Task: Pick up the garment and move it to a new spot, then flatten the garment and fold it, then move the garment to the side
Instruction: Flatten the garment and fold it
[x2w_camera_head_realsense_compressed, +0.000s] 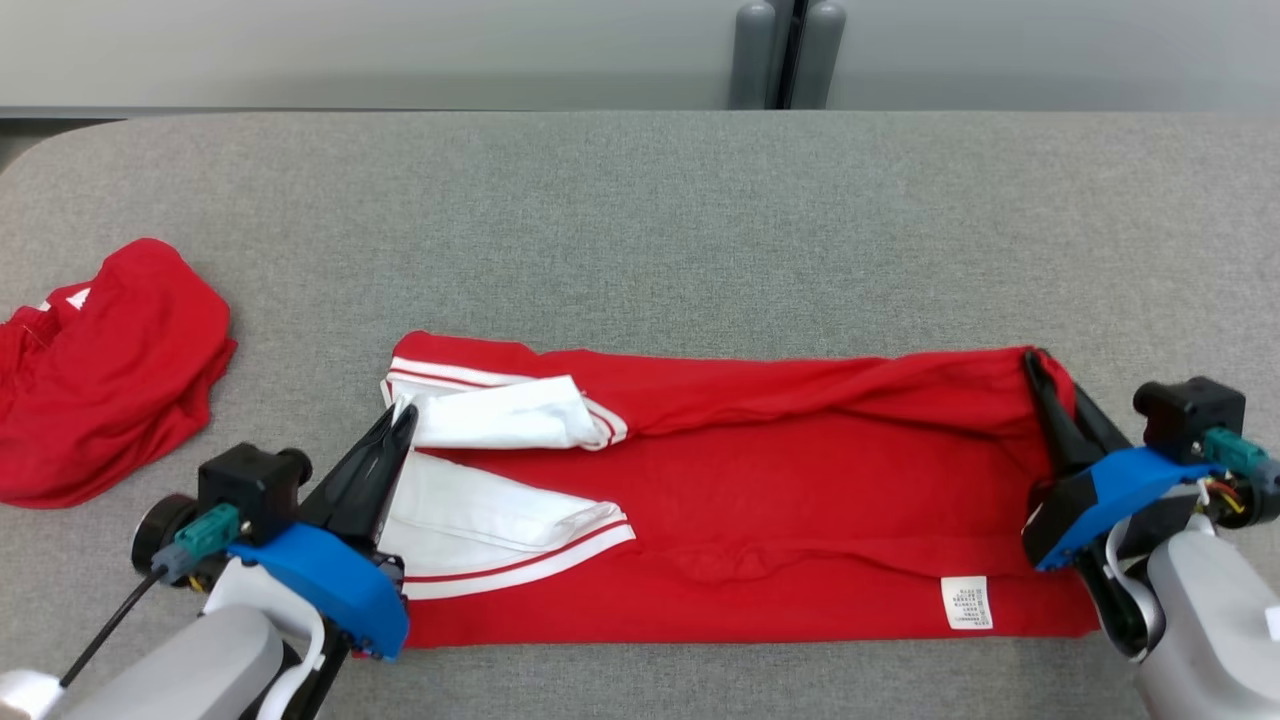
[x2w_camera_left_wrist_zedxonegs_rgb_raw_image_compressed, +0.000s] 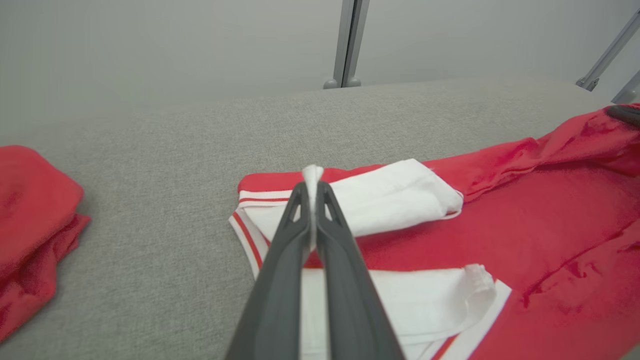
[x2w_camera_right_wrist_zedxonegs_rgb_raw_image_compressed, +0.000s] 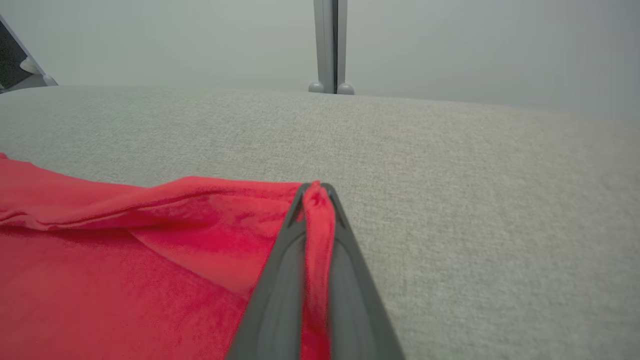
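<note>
Head view has the red garment (x2w_camera_head_realsense_compressed: 760, 500) spread lengthwise across the near part of the grey tabletop (x2w_camera_head_realsense_compressed: 640, 220), with white, red-striped parts folded in at its left end and a white label (x2w_camera_head_realsense_compressed: 966, 602) near its right front corner. At that left end the left pincer (x2w_camera_head_realsense_compressed: 403, 412) is clenched on a white fold; the right pincer (x2w_camera_head_realsense_compressed: 1035, 358) is clamped on red fabric at the far right corner. A crumpled red cloth (x2w_camera_head_realsense_compressed: 100, 370), possibly another garment, lies apart by the tabletop's left edge.
</note>
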